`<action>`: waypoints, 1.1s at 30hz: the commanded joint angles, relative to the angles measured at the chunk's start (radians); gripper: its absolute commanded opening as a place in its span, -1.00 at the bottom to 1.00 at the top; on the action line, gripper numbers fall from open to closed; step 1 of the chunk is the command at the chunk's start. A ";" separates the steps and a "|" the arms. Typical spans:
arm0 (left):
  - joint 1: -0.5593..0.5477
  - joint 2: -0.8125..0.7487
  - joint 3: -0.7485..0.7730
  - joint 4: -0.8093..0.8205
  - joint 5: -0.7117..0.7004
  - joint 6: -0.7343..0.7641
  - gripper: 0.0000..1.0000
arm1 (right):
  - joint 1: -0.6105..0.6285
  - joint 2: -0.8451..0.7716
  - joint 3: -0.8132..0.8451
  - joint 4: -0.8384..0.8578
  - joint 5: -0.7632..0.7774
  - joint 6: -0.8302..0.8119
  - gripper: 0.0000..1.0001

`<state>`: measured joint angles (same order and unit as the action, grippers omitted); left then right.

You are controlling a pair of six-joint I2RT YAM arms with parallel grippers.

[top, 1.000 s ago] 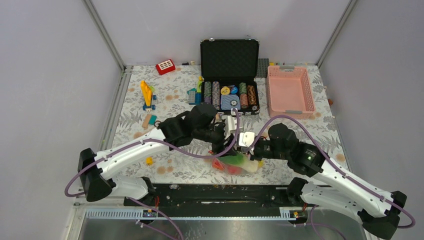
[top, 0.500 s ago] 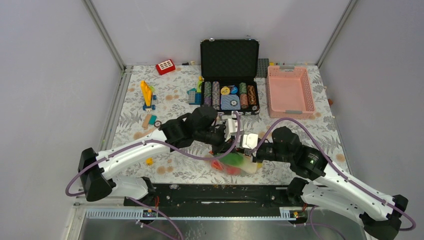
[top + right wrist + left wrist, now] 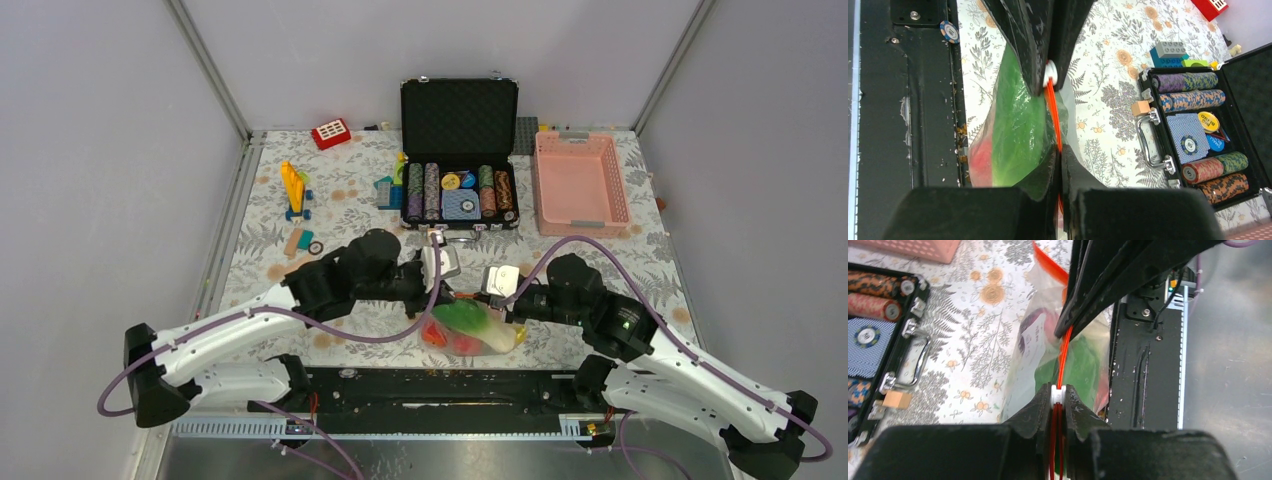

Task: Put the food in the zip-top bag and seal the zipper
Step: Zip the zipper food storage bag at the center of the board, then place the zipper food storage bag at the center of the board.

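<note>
The clear zip-top bag (image 3: 470,328) lies near the table's front edge between both grippers. Green food (image 3: 1018,125) and red food (image 3: 979,161) show through it. In the left wrist view my left gripper (image 3: 1059,391) is shut on the white slider of the orange-red zipper (image 3: 1064,357), which runs taut to the right gripper's black fingers (image 3: 1088,295). My right gripper (image 3: 1058,151) is shut on the zipper strip (image 3: 1054,112) at the bag's other end. In the top view the left gripper (image 3: 447,290) and the right gripper (image 3: 497,305) stand close together over the bag's mouth.
An open black case of poker chips (image 3: 459,190) stands behind the bag, a pink mesh basket (image 3: 580,180) at the back right. Building blocks (image 3: 295,190) and a red block (image 3: 331,133) lie at the back left. The black base rail (image 3: 440,385) runs just in front of the bag.
My left gripper has shut on the zipper's slider and drawn back to the left with its arm. The right gripper has kept its grip in about the same place.
</note>
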<state>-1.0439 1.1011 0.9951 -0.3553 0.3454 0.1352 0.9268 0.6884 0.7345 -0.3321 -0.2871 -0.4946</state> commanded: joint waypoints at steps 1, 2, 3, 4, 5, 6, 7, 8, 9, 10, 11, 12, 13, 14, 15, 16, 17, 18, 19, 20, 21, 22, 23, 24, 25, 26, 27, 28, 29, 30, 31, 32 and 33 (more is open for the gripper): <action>0.012 -0.111 -0.061 -0.091 -0.192 -0.079 -1.00 | -0.034 -0.018 0.013 -0.081 0.136 -0.017 -1.00; 0.012 -0.129 -0.076 -0.098 -0.226 -0.104 -1.00 | -0.042 -0.015 0.014 -0.082 0.150 -0.017 -1.00; 0.011 -0.151 -0.098 -0.098 -0.263 -0.126 -1.00 | -0.051 -0.012 0.016 -0.082 0.160 -0.016 -1.00; 0.011 -0.172 -0.119 -0.093 -0.315 -0.130 -1.00 | -0.060 -0.011 0.017 -0.084 0.170 -0.017 -1.00; 0.012 -0.189 -0.134 -0.094 -0.338 -0.163 -1.00 | -0.069 -0.011 0.018 -0.085 0.180 -0.021 -1.00; 0.011 -0.204 -0.141 -0.105 -0.377 -0.177 -1.00 | -0.080 -0.012 0.017 -0.084 0.193 -0.024 -1.00; 0.011 -0.218 -0.144 -0.119 -0.402 -0.191 -1.00 | -0.090 -0.011 0.019 -0.085 0.202 -0.026 -1.00; 0.011 -0.233 -0.148 -0.126 -0.420 -0.199 -1.00 | -0.096 -0.011 0.021 -0.088 0.207 -0.028 -1.00; 0.012 -0.254 -0.156 -0.126 -0.433 -0.204 -1.00 | -0.102 -0.012 0.022 -0.088 0.207 -0.029 -1.00; 0.012 -0.266 -0.163 -0.123 -0.447 -0.208 -1.00 | -0.106 -0.012 0.023 -0.090 0.207 -0.030 -1.00; 0.011 -0.278 -0.171 -0.120 -0.458 -0.210 -1.00 | -0.109 -0.012 0.023 -0.088 0.208 -0.030 -1.00; 0.011 -0.287 -0.179 -0.116 -0.472 -0.210 -1.00 | -0.110 -0.011 0.022 -0.089 0.208 -0.028 -1.00; 0.011 -0.292 -0.190 -0.108 -0.484 -0.212 -1.00 | -0.112 -0.010 0.023 -0.089 0.207 -0.028 -1.00; 0.011 -0.293 -0.192 -0.105 -0.497 -0.212 -1.00 | -0.112 -0.010 0.025 -0.088 0.205 -0.028 -1.00; 0.012 -0.289 -0.189 -0.107 -0.504 -0.213 -1.00 | -0.112 -0.008 0.027 -0.086 0.205 -0.026 -1.00; 0.012 -0.285 -0.182 -0.109 -0.511 -0.215 -1.00 | -0.112 -0.007 0.028 -0.078 0.204 -0.021 -1.00; 0.012 -0.279 -0.171 -0.109 -0.506 -0.216 -1.00 | -0.112 -0.007 0.029 -0.066 0.195 -0.014 -1.00; 0.012 -0.273 -0.159 -0.108 -0.488 -0.212 -1.00 | -0.112 -0.006 0.027 -0.046 0.179 -0.003 -1.00; 0.012 -0.267 -0.148 -0.099 -0.469 -0.212 -1.00 | -0.112 -0.005 0.027 -0.026 0.161 0.012 -1.00; 0.012 -0.264 -0.138 -0.085 -0.449 -0.214 -0.79 | -0.112 -0.002 0.030 -0.012 0.141 0.028 -1.00; 0.012 -0.264 -0.130 -0.071 -0.432 -0.215 -0.25 | -0.112 0.002 0.035 -0.003 0.127 0.046 -1.00; 0.011 -0.269 -0.125 -0.054 -0.417 -0.216 0.67 | -0.112 0.006 0.041 0.004 0.120 0.063 -1.00; 0.012 -0.278 -0.119 -0.037 -0.422 -0.221 0.94 | -0.112 0.010 0.046 0.006 0.128 0.082 -1.00; 0.012 -0.292 -0.115 -0.028 -0.438 -0.230 0.97 | -0.112 0.013 0.056 -0.002 0.151 0.103 -1.00; 0.012 -0.310 -0.112 -0.018 -0.463 -0.240 0.98 | -0.112 0.016 0.068 -0.012 0.191 0.130 -1.00; 0.011 -0.345 -0.114 -0.005 -0.492 -0.255 0.97 | -0.111 0.019 0.081 -0.028 0.238 0.164 -1.00; 0.012 -0.376 -0.117 0.009 -0.533 -0.271 0.98 | -0.112 0.021 0.101 -0.053 0.291 0.203 -1.00; 0.012 -0.406 -0.122 0.023 -0.573 -0.289 0.98 | -0.112 0.023 0.122 -0.084 0.363 0.245 -1.00; 0.012 -0.437 -0.130 0.039 -0.615 -0.308 0.98 | -0.112 0.025 0.142 -0.120 0.395 0.302 -1.00; 0.012 -0.466 -0.148 0.059 -0.658 -0.329 0.98 | -0.112 0.026 0.168 -0.152 0.449 0.377 -0.99; 0.011 -0.493 -0.162 0.077 -0.697 -0.345 0.98 | -0.112 0.022 0.182 -0.186 0.478 0.425 -0.97; 0.011 -0.517 -0.177 0.093 -0.730 -0.361 0.98 | -0.112 0.017 0.194 -0.219 0.505 0.474 -0.95; 0.012 -0.534 -0.187 0.104 -0.760 -0.376 0.97 | -0.112 0.011 0.209 -0.255 0.545 0.543 -0.93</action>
<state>-1.0340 0.6472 0.8276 -0.3672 -0.2180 -0.1577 0.8219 0.7204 0.8387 -0.4820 0.0422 -0.2222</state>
